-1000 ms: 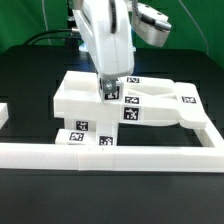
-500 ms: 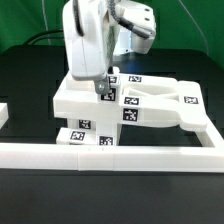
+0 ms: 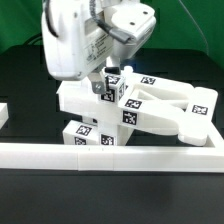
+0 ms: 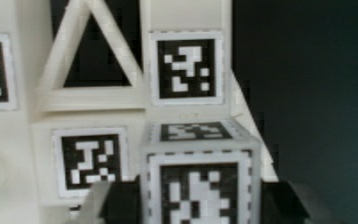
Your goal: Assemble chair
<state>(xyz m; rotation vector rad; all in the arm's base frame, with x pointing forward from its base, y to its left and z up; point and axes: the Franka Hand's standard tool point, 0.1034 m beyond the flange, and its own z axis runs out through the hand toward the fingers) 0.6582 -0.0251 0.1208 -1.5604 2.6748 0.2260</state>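
Robotics lab bench. Black table under a white robot arm; cables trailing behind arm. White border rail fencing table's near edge. Square tracking tags pasted on white parts, just behind rail.

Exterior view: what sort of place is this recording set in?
Probably a lab bench for robot assembly trials: a black table, white chair parts covered in square tags, a white border rail along the front, and cables behind the arm.

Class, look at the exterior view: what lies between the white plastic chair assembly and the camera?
A long white border rail runs across in front of the chunky white tagged chair assembly, on the black table.
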